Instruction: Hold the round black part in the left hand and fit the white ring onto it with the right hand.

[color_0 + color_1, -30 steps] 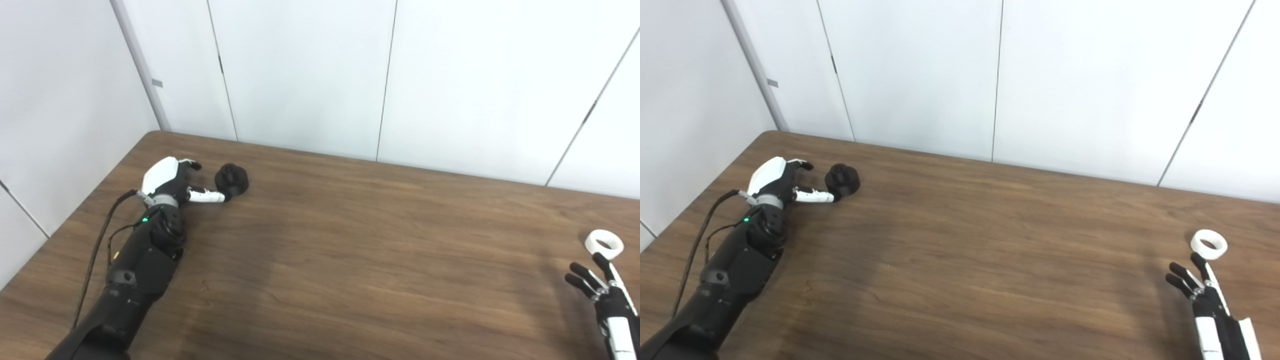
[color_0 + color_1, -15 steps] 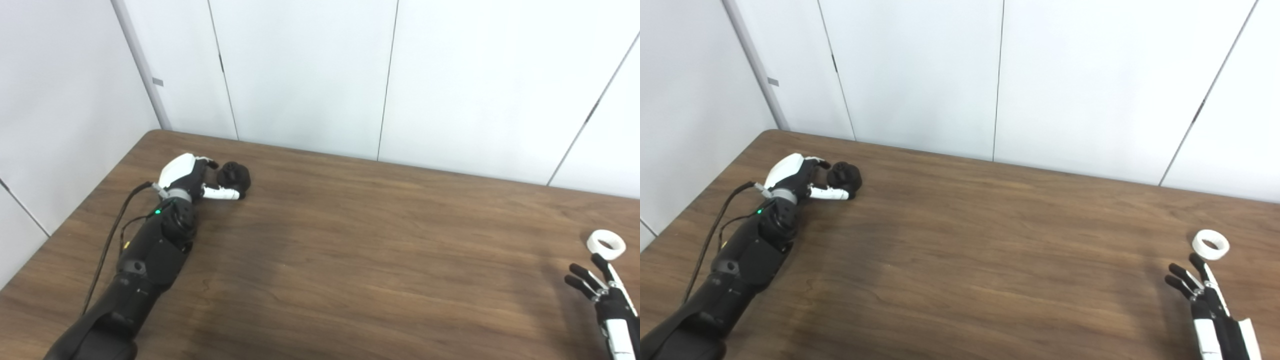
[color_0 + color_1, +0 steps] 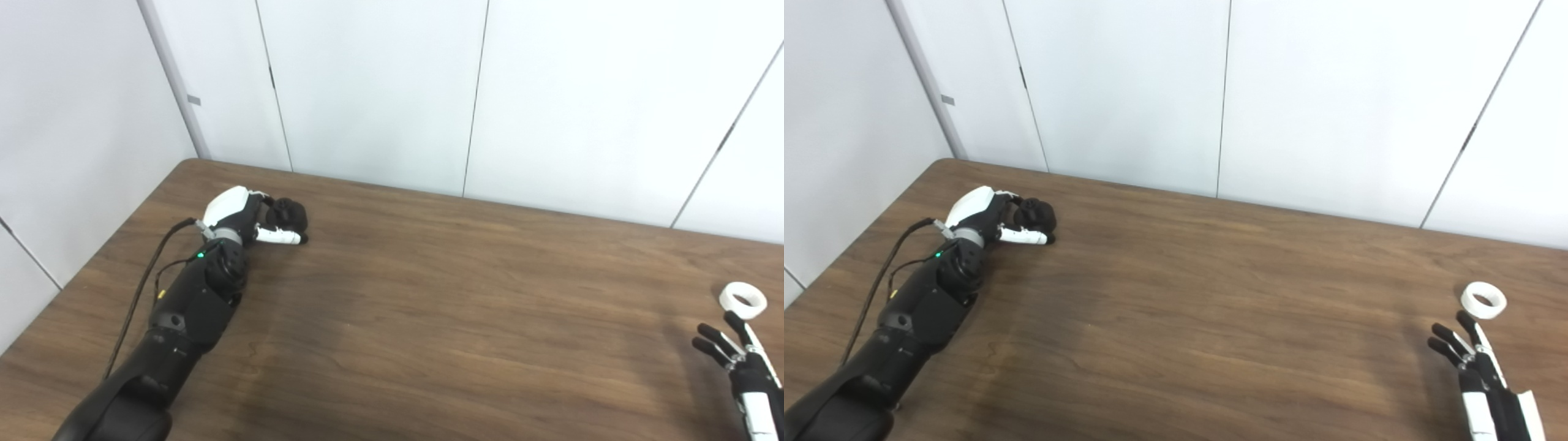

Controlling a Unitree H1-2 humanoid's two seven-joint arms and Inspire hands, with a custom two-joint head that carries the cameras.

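**Left hand wraps the black part, grasp not yet confirmed**

Left hand (image 3: 245,214) now sits right against the round black part (image 3: 289,212) at the far-left corner of the table (image 3: 429,318). Thumb lies along the near side of the part, fingers curl over its far-left side. Looks like a cage around it, but I cannot tell whether the fingers have actually clamped; the part is still down on the table.

Versus a second ago: the hand stood off to the left of the part with only the thumb tip touching it. Since then the arm has pushed forward and right, and the part now sits inside the hand's span. The part itself has barely shifted.

Meaning for the task: pickup step is in hand, lift not done.

Right hand (image 3: 1476,361) is open, fingers spread, holding nothing. It sits just short of the white ring (image 3: 1483,300), which lies flat at the right side of the table, well apart from the black part. No real change on that side; ring untouched.
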